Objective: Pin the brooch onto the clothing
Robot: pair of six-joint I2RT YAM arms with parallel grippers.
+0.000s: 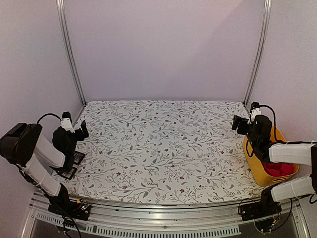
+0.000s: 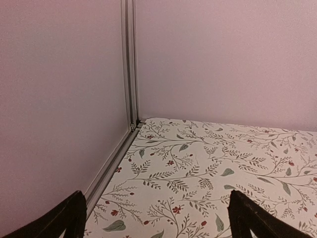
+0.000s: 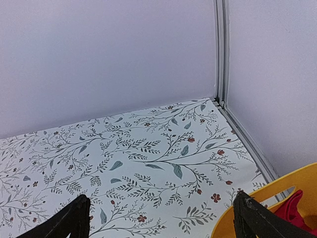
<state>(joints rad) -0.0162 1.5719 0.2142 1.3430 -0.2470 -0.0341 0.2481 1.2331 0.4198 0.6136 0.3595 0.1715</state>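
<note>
Start of the job; nothing in hand.

Left gripper (image 1: 80, 130): at the left edge of the table, raised off the tablecloth (image 1: 163, 144), jaws spread wide, nothing between them. Left wrist view gives only flowered cloth and the far-left corner post.

Right gripper (image 1: 239, 122): at the right edge, also raised, jaws wide, also holding nothing. It hangs just at the far-left side of the yellow basket (image 1: 255, 163).

Shirt (image 1: 280, 168): red, bunched up inside the basket at the near right, under my right forearm. None of it lies on the cloth yet.

Brooch: I cannot find it in any view. A dark flat thing (image 1: 69, 167) sits beneath my left arm, too small to make out.

Step, as I judge it: fetching the shirt out.

Next move calls for the right jaws to swing back over the basket, dip in, take a fold of red fabric and lift it clear of the rim. Then spread it flat mid-table, probably with both arms. The brooch must be located before any pinning.
</note>
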